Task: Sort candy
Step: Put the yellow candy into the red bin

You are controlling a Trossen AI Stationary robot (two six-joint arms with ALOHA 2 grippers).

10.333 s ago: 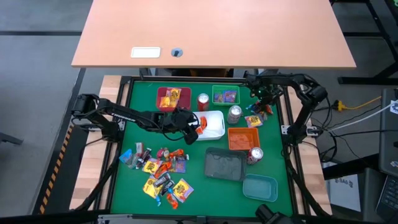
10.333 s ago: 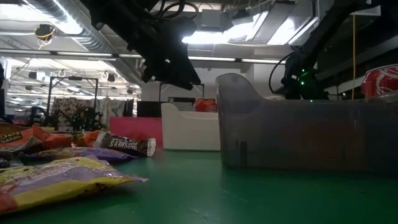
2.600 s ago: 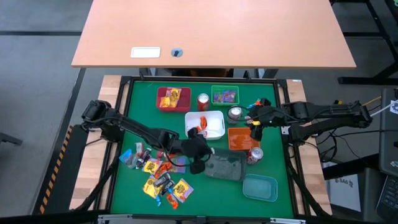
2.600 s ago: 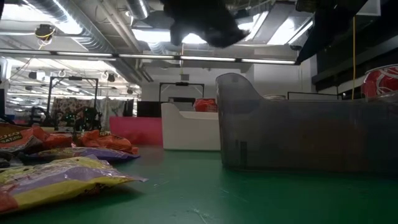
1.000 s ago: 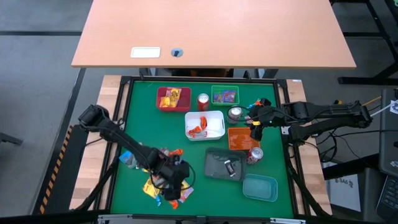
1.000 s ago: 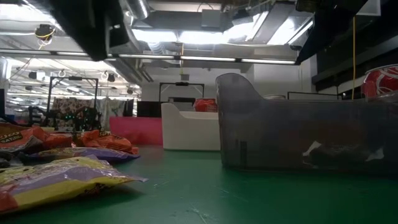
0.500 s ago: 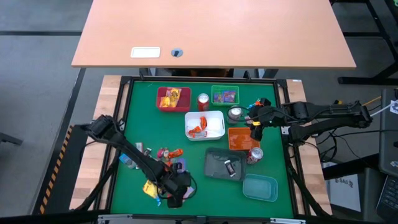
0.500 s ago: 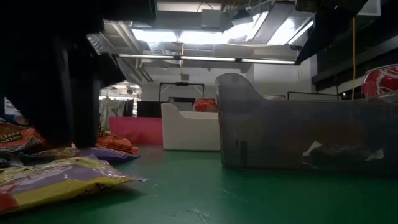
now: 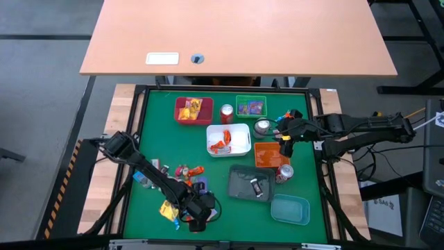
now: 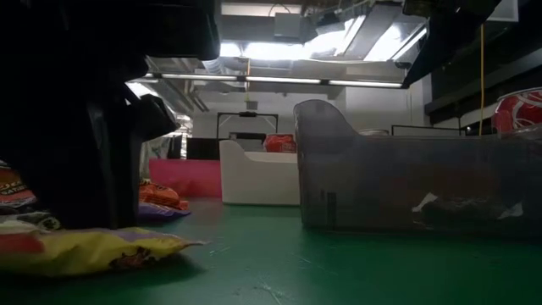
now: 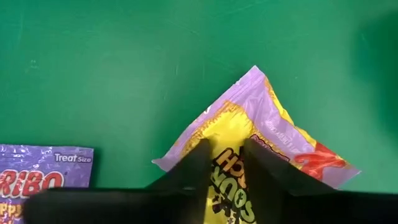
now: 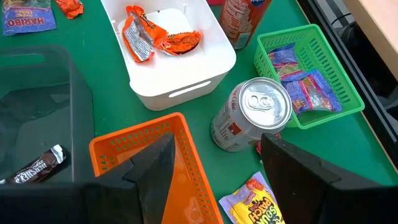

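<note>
The left gripper (image 9: 197, 217) is down at the near edge of the candy (image 9: 182, 182) pile, on the near-left part of the green mat (image 9: 215, 198). In the left wrist view its fingers (image 11: 191, 169) stand a narrow way apart astride a yellow and purple sour-candy packet (image 11: 261, 140), one on each side of the packet's middle — whether they press it I cannot tell. Bare mat lies beyond the packet's pointed corner, and a purple Haribo packet (image 11: 38, 174) lies just beside it. In the low view the arm fills the left as a dark mass standing on the packet.

The rest of the loose candy is scattered just beyond and to the left of that gripper. Open mat runs between the pile and the grey tray (image 9: 250, 183) to its right, which holds one dark wrapped sweet (image 9: 255, 187).

The right gripper (image 9: 284, 139) hangs at the far-right side, fingers spread wide with nothing between them, above the orange tray (image 12: 149, 155) and a silver can (image 12: 252, 121). Close around it are the white tray (image 12: 186, 74) with orange wrappers, the green basket (image 12: 323, 68) with purple packets, and a yellow packet (image 12: 255, 202) on the mat — little free room there. A teal tray (image 9: 290, 210) sits near the near-right corner.
</note>
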